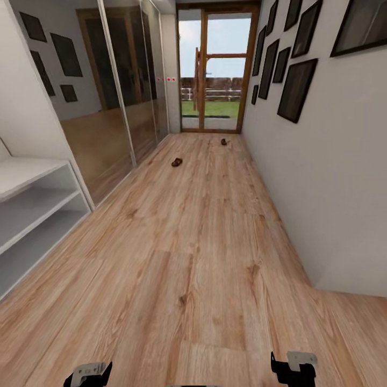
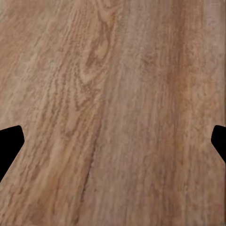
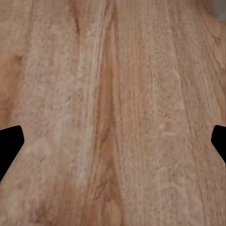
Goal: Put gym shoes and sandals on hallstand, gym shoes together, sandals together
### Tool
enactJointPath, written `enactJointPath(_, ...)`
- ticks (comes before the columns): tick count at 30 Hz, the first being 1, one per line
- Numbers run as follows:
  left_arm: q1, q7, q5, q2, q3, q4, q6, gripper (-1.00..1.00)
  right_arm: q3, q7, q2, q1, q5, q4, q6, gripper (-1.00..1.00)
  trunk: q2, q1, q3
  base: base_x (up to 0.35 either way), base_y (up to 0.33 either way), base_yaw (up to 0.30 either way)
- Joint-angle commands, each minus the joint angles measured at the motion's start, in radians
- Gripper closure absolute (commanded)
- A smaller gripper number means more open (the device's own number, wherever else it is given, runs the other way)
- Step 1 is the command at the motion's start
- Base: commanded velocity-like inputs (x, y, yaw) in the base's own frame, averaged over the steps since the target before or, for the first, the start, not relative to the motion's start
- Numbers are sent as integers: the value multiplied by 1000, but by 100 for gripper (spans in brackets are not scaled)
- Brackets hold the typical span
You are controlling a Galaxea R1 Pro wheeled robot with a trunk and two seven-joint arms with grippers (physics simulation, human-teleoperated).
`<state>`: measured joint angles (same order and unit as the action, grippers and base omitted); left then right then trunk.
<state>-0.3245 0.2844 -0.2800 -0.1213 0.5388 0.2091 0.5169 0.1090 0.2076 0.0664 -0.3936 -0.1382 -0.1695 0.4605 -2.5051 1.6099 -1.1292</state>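
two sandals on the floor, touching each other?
Apart. Head view shows one sandal mid-corridor and the other sandal nearer the glass door, bare corridor floor between them.

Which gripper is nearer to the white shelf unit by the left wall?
Left. The left gripper sits low at the robot's left, on the same side as the white shelf unit. The right gripper is across the floor, farther from it.

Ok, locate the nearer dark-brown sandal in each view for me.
Head view: the nearer sandal lies on the corridor floor, far ahead, slightly left of centre.
Left wrist view: floor planks beneath the open left gripper.
Right wrist view: floor planks beneath the open right gripper.
Shared landmark: the wood-grain corridor floor.
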Motion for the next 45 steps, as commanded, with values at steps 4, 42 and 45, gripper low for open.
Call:
enactJointPath(4,-1,5,-7,0,9,0,3,-100,6,3,-2,-1,-11,2,3,-100,0,0,-1,336,-105,0)
enactJointPath(42,-1,5,-4,-1,10,0,3,-100,6,3,-2,-1,-11,4,3,-100,0,0,-1,336,-98,12)
enactJointPath(45,-1,5,-3,-1,10,0,3,-100,6,3,-3,-1,-11,4,3,-100,0,0,-1,339,-16,214)
